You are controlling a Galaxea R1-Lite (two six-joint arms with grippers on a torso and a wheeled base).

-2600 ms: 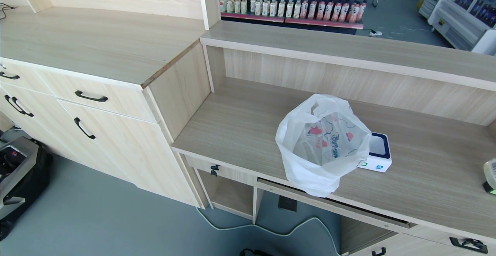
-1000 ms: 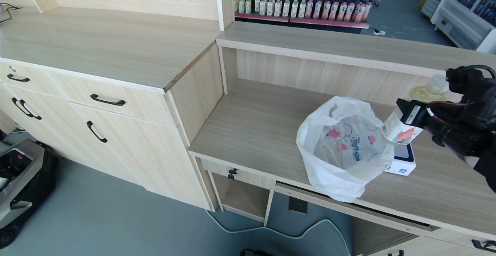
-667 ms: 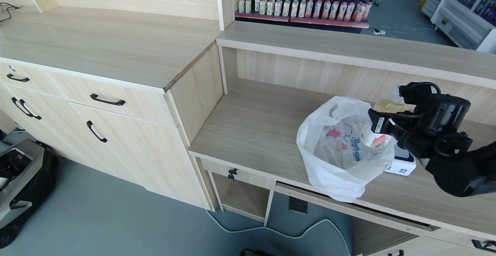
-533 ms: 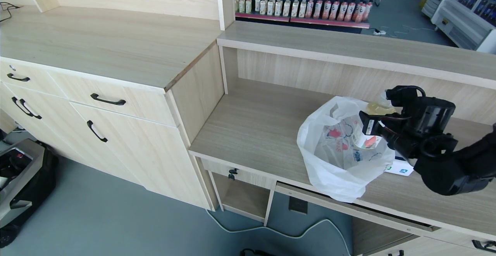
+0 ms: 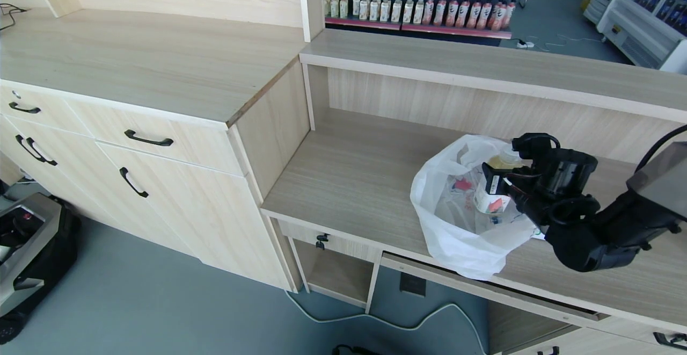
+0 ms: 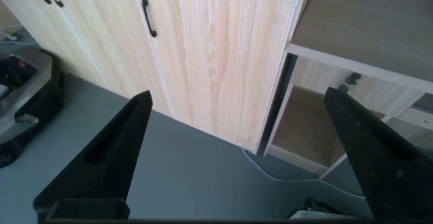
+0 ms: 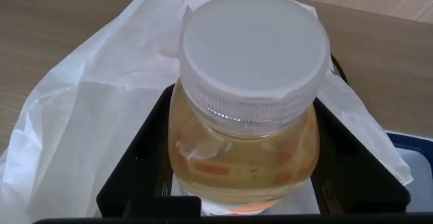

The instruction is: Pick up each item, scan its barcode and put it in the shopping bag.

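Jar (image 5: 492, 187) with a white lid hangs partly down in the open mouth of the bag (image 5: 456, 234), which stands on the counter (image 5: 359, 183) close to its front edge. The right gripper (image 5: 502, 183) holds the jar, its jaws clamped on the sides of the body below the lid, and the jar leans a little instead of standing straight. The left gripper (image 6: 237, 95) is low beside the cabinet, over the floor, with its jaws wide apart and nothing between them. I judge the step in hand is the putting in: the jar is partly down in the opening but not yet resting inside. To do it well, the arm should go down through the middle of the opening, so the thin plastic rim is not pushed in or folded under the jar. The jaws should open only when the jar is near the bottom, because a drop may tip it or break it. The bag is light and soft and seems to reach over the counter edge, so any sideways pull could drag it off; the gripper should leave straight up, free of the handles.
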